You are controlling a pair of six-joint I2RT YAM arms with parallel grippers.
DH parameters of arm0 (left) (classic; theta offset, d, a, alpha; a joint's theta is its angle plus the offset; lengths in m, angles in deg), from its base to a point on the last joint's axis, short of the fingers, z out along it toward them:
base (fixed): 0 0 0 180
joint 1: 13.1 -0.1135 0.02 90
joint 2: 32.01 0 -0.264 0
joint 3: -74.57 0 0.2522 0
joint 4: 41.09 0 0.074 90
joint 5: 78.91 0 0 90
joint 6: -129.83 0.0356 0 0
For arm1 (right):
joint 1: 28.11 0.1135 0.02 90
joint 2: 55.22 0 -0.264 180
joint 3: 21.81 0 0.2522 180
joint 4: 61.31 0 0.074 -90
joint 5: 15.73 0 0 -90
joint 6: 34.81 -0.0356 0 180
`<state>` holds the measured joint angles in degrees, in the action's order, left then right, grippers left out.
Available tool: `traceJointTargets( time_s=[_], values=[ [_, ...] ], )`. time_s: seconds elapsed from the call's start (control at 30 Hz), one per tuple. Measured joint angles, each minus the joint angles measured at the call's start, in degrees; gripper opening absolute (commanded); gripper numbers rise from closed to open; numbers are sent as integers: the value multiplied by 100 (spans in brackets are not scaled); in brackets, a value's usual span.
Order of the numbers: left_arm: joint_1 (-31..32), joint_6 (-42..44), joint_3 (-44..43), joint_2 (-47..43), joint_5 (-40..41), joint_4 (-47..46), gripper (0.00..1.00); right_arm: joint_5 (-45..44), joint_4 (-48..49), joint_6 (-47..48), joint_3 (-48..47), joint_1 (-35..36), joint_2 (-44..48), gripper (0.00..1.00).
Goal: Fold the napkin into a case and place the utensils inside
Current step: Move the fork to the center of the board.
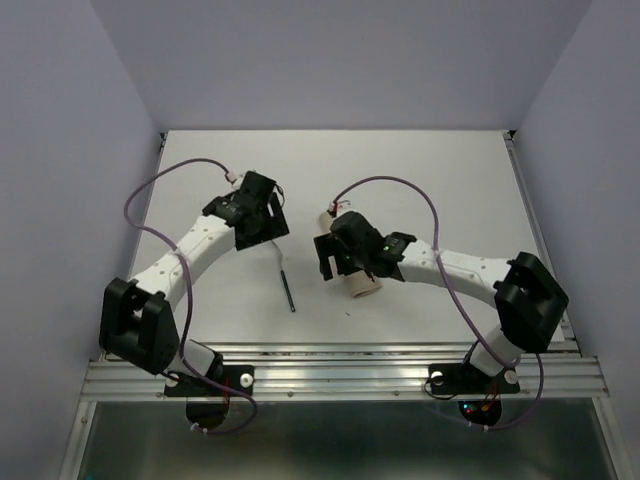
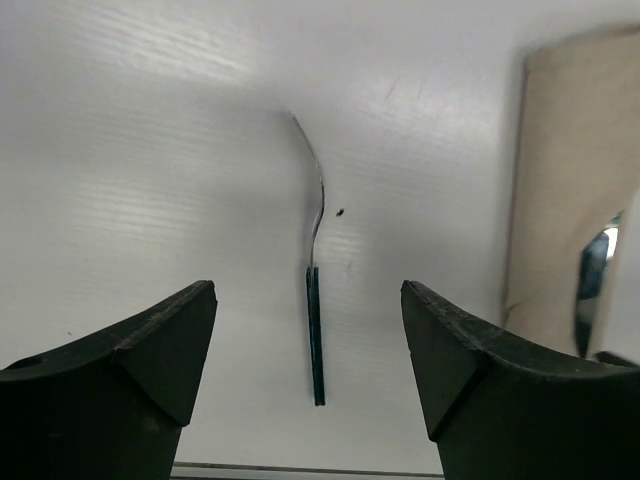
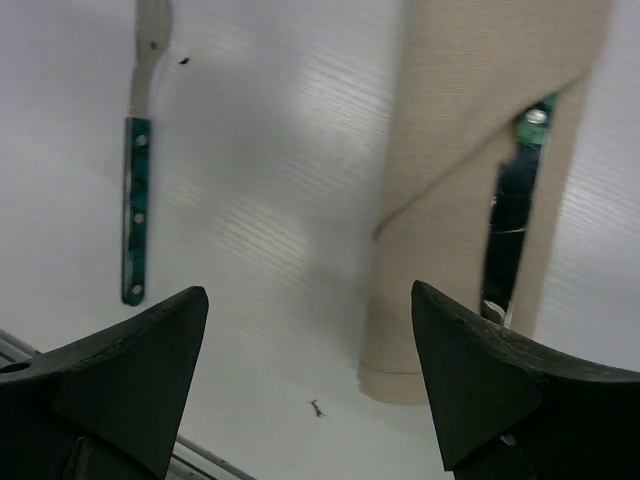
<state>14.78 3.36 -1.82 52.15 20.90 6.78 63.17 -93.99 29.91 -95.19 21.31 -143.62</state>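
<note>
**On the table (image 1: 420, 180) — one fork (image 2: 315, 330) out, one piece tucked in**

On the white table lies the napkin (image 3: 470, 170). It is folded into a long, thin case (image 1: 362, 287) with a slanted flap across the front. One of the utensils (image 3: 510, 220) sits inside the case. Its dark, shiny part shows in the slot, and a bit of green handle peeps out at one end.

The fork is not in the case. It lies on its side on the table to the left of the cloth, apart from it. Its green handle points to the near edge.

The left gripper (image 2: 308, 300) hangs over the fork with its two fingers spread wide — it holds nothing. The right gripper (image 3: 310, 295) hangs above the table by the case. Its fingers are spread wide too, with nothing between them.

A tiny dark speck (image 2: 342, 212) sits beside the fork's neck.
</note>
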Motion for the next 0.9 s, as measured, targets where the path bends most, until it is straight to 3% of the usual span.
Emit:
traceJointTargets(
  time_s=[0.27,0.5,0.6,0.67,0.7,0.8,0.9],
  values=[
    [-1329,282,-492,-1294,210,348,83,127,13,149,-1152,1172,-1139,80],
    [-1451,457,-468,-1384,107,468,82,321,9,149,-1300,1827,-1849,69],
    [-1451,492,-334,-1340,-20,437,82,302,11,133,-1384,1838,-2232,52],
    [-1451,516,-254,-1325,-81,426,82,210,92,138,-1517,1812,-2350,36],
    [-1451,531,-210,-1325,-105,431,82,201,96,146,-1576,1808,-2387,22],
    [-1451,568,-168,-1325,-166,428,82,98,166,192,-1668,1801,-2500,1],
    [-1451,603,-157,-1325,-210,426,82,177,367,343,-1665,1768,-2496,1]
  ],
)
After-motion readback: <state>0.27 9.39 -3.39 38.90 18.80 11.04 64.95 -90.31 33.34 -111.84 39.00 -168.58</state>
